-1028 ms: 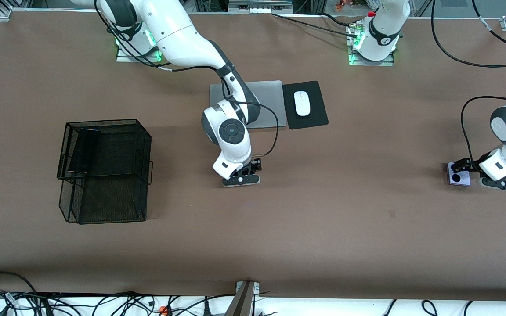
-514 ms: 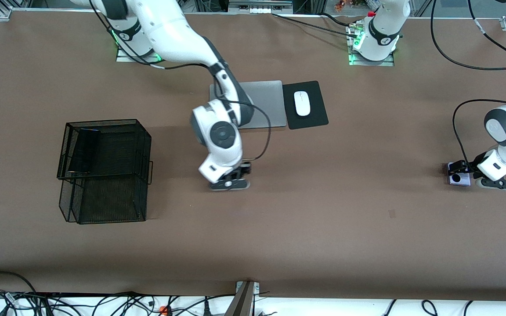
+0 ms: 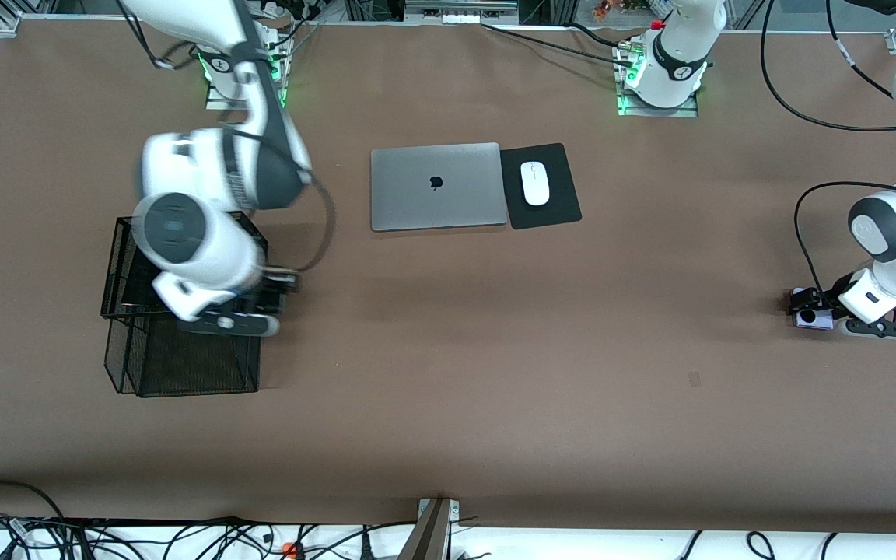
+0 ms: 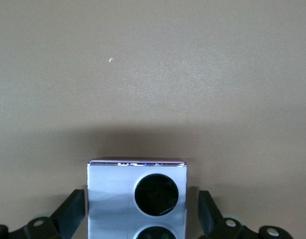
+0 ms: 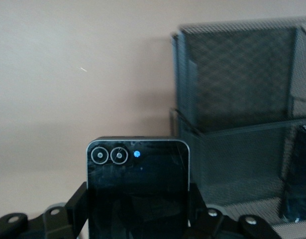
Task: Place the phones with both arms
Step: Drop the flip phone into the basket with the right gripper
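Robotics lab, 2 bolted arm bases (image 3: 662, 74), cable clutter (image 3: 183, 537)

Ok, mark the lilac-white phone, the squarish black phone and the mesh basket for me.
lilac-white phone (image 4: 113, 199), left wrist view, on its pale face beside the upper black circle.
squarish black phone (image 5: 138, 194), right wrist view, on the middle of its dark back.
mesh basket (image 3: 183, 365), front view, on its lower mesh wall.
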Robot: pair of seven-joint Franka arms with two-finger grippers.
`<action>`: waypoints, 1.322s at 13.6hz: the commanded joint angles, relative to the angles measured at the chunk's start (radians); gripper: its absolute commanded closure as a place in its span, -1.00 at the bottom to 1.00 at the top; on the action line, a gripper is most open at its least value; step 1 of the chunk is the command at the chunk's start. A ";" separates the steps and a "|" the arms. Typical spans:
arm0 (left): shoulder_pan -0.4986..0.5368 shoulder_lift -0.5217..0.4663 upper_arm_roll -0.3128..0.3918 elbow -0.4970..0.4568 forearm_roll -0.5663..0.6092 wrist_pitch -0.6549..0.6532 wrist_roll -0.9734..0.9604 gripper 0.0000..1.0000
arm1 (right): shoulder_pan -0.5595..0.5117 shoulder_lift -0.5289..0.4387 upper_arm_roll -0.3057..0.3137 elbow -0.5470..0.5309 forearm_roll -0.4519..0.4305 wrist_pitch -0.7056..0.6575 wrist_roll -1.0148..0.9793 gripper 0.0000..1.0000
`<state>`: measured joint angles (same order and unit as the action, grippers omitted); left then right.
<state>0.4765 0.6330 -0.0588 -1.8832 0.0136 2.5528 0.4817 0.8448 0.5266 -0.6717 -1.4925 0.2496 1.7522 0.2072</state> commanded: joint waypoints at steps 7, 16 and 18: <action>0.017 0.025 -0.012 0.009 -0.027 0.041 0.005 -1.00 | 0.022 -0.203 -0.146 -0.483 -0.033 0.289 -0.215 1.00; 0.002 0.024 -0.013 0.016 -0.027 0.032 -0.098 0.68 | 0.020 -0.185 -0.146 -0.513 0.073 0.337 -0.219 -0.10; -0.028 0.020 -0.018 0.026 -0.027 0.011 -0.146 0.87 | 0.022 -0.181 -0.146 -0.500 0.073 0.334 -0.218 -0.99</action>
<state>0.4799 0.6539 -0.0744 -1.8791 0.0125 2.5876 0.3754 0.8576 0.3766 -0.8129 -1.9823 0.3099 2.0794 -0.0022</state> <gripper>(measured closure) 0.163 0.141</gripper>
